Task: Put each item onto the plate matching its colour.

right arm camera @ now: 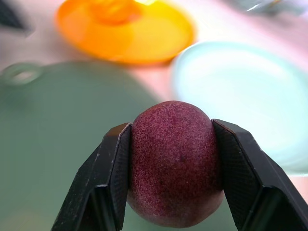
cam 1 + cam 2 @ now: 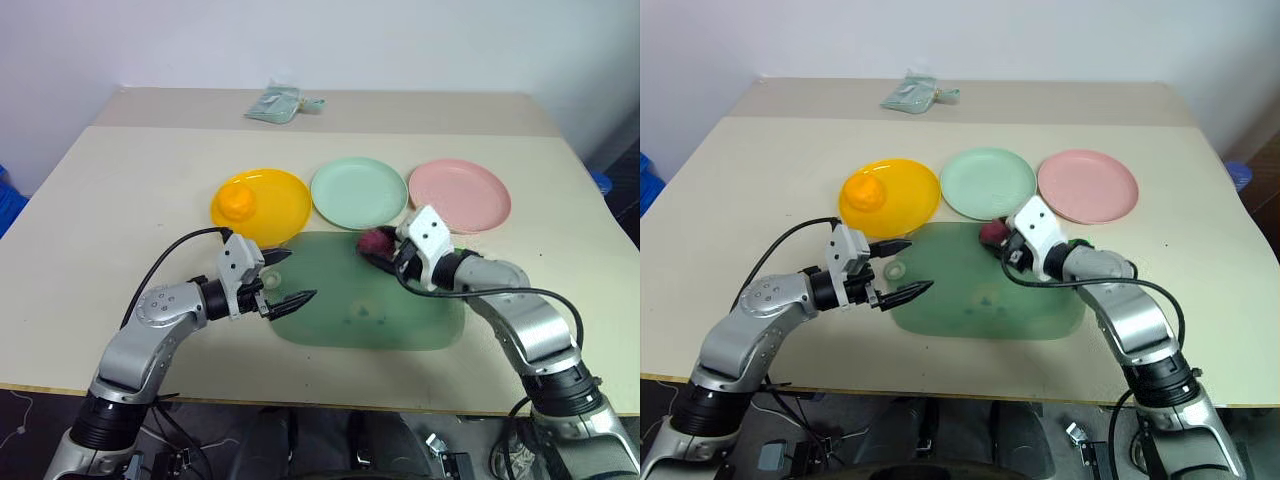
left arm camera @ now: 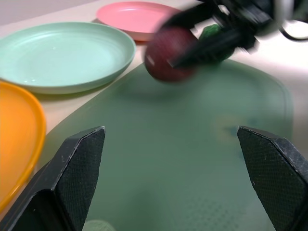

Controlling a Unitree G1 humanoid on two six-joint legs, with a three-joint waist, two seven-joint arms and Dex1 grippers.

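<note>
A: R gripper (image 1: 169,168): we see its jaws clamped on both sides of the purple-red ball (image 1: 173,163), over the far edge of the green mat (image 2: 380,300), near the mint plate (image 2: 358,192).

B: L gripper (image 2: 284,276): jaws wide, nothing in them, over the mat's left end. Orange ball (image 2: 236,201) sits on the yellow plate (image 2: 275,210); pink plate (image 2: 460,194) is bare on the desk (image 2: 120,190).

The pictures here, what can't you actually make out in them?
- Green ball: left wrist view, just a sliver behind the right gripper and purple ball; its place can't be judged.
- Whether the purple ball touches the mat: hidden by the fingers.
- Packet at the far table edge: too small to identify.
</note>
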